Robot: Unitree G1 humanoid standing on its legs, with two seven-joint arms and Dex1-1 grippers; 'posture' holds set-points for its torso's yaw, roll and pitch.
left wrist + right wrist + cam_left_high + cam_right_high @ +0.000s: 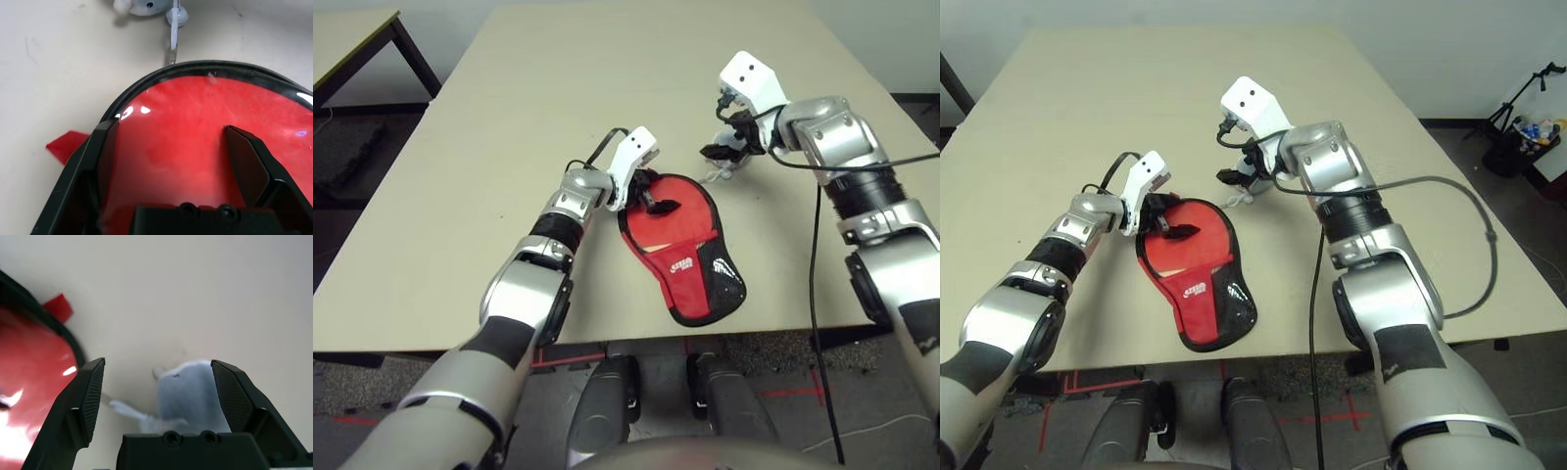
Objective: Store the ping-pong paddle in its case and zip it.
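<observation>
Now both grippers gape empty: left gripper (651, 199) over the case (685, 250), right gripper (722, 147) above a grey plush toy.

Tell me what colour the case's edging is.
Black, around the red case; clearest in the left wrist view.

The case (680, 250) is red cloth with black edging and a dark mesh pocket; the red surface inside its rim shines glossy. The table (509, 147) is smooth, matt beige. A small grey plush toy looks soft and fuzzy.
</observation>
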